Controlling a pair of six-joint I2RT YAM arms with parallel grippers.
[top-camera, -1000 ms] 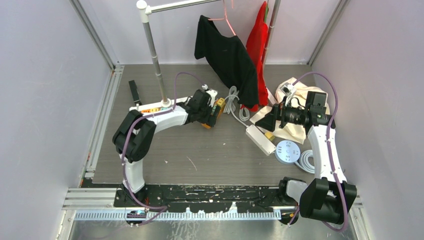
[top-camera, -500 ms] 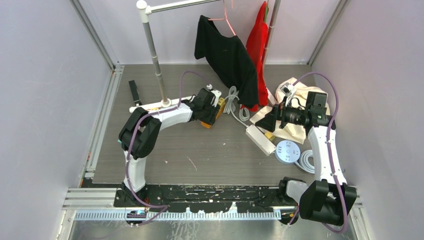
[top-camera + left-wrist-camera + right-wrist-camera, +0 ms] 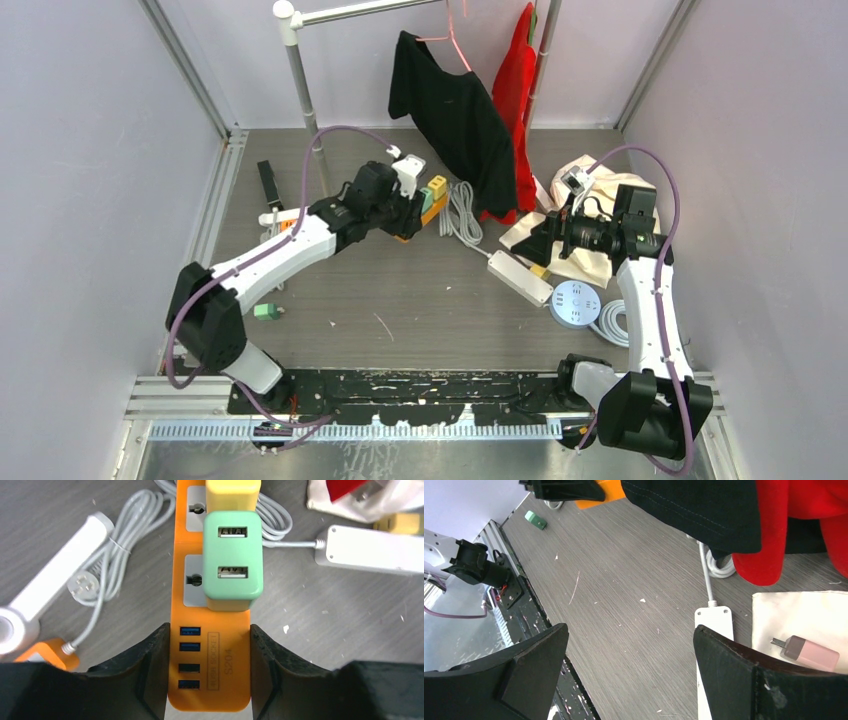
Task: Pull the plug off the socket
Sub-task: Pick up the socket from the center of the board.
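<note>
Just beyond the left pincer [image 3: 207, 635], clenched on the orange strip [image 3: 227, 655], the stiff, slick green plug [image 3: 233, 560] likely needs side-gripping.

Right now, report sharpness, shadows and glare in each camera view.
Left wrist view: evenly lit, print on the orange power strip and the green adapter sharp, the left claw's fingers dark and soft. Right wrist view: table grain crisp, black shirt dark with little detail. Top external view: soft shadows, no glare on the table.
</note>
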